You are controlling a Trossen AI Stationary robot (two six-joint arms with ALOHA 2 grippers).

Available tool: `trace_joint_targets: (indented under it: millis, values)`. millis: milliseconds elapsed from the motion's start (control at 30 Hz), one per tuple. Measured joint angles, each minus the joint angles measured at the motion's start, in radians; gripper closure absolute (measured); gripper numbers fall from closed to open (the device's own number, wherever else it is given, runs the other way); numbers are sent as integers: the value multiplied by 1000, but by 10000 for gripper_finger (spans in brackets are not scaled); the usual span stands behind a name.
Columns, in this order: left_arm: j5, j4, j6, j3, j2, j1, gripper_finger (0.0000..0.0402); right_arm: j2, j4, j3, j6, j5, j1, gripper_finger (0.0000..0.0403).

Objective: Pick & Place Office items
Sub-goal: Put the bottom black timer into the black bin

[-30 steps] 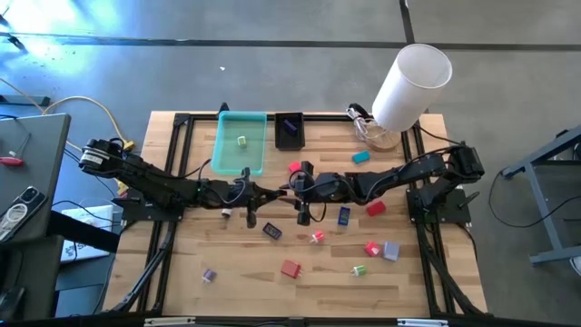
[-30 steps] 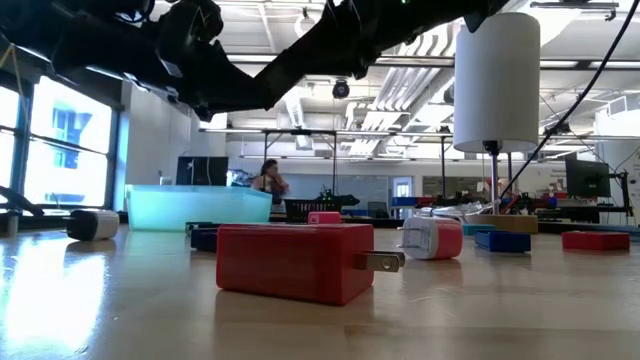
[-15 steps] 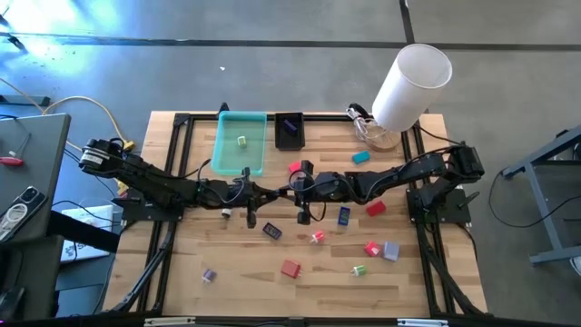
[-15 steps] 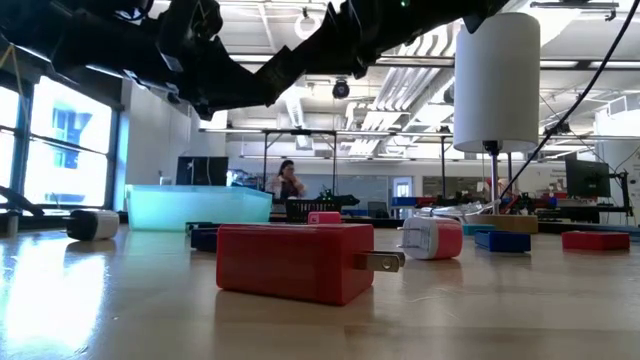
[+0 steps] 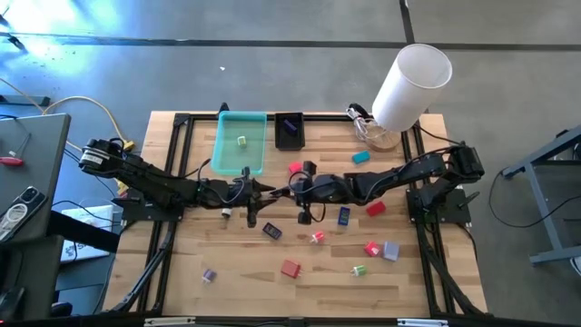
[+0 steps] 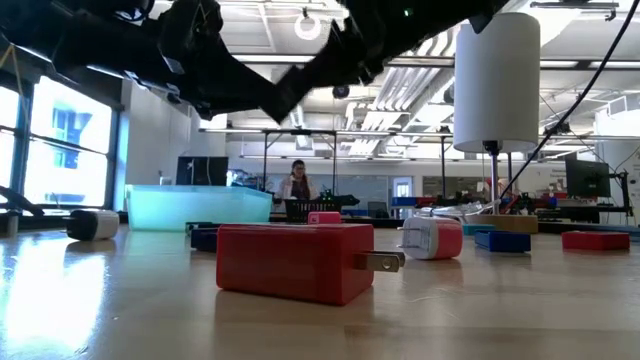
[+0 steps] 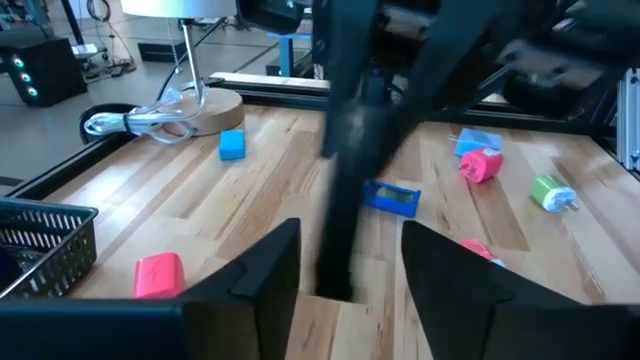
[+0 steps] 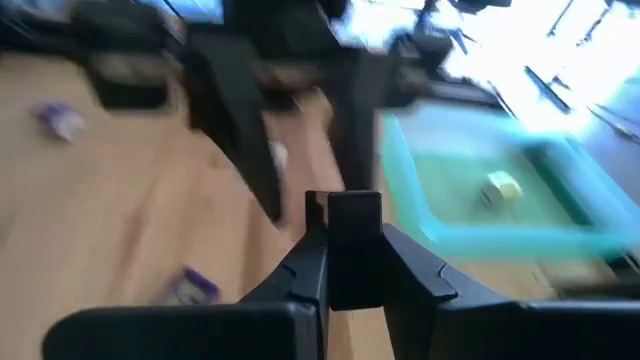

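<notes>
R gripper (image 8: 352, 252) is clamped on a small black blocky piece (image 8: 352, 215). The piece stands up betw. the two fingers with its long axis along them, and it is carried above the wood, not resting on it. Ahead of those fingers and off to one side lies the teal translucent rectangular tray (image 8: 470, 235). From above, the tray (image 5: 227, 154) sits toward the table's far edge, long axis running near-to-far. It is closer to the L arm's side than the R's, so my read is the R arm must reach across the middle to drop the piece in. L gripper (image 7: 350, 285) has its fingers spread with nothing in them. It points straight at the R arm's dark, blurred end, which is just ahead. From above, L gripper (image 5: 263, 193) and R gripper (image 5: 292, 189) face each other mid-table and are near, but I can't tell if they touch — a hand-over looks less likely than a direct drop. Count from above:

- 1 yellow-green piece (image 5: 242, 141) in the tray
- 1 black piece held
- approx. 12 loose on the wooden table (image 5: 436, 282) — 4 red or pink, 1 teal, 1 blue, 1 dark, 1 pink-white, 1 lilac, 1 green, 1 purple-grey, 1 white

Also 1 black mesh basket (image 5: 289, 130) beside the tray and 1 tall white cylinder (image 5: 410, 86) at the far R corner.
</notes>
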State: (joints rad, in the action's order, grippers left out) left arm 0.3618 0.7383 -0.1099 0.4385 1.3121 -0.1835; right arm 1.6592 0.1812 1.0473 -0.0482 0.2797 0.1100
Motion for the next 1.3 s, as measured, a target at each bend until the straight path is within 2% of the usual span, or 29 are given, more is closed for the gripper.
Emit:
trace_joint_targets:
  millis: [233,333,433,533,733,867,1033,1233,1300]
  values:
    - [-1,-43,-1,0,0,0,225,0,-136,0,23,241,-14,353]
    - [-1,-56,-24,0,0,0,225,0,-138,4,18,264,-66,353]
    - [-1,-71,-45,0,0,0,224,0,-118,14,18,233,-147,353]
    - [-2,-82,-48,0,0,0,224,4,-93,15,53,153,-243,352]
    - [-3,-110,-48,0,0,0,224,105,-9,14,115,24,-397,353]
    - [-3,-135,-48,0,0,0,224,169,84,15,107,-22,-440,353]
    - [-3,-144,-48,0,0,0,224,183,76,43,105,-18,-472,353]
    - [2,-149,-48,0,0,26,224,183,-41,142,82,-34,-507,353]
    - [3,-149,-63,0,0,34,224,182,-89,185,50,-70,-519,353]
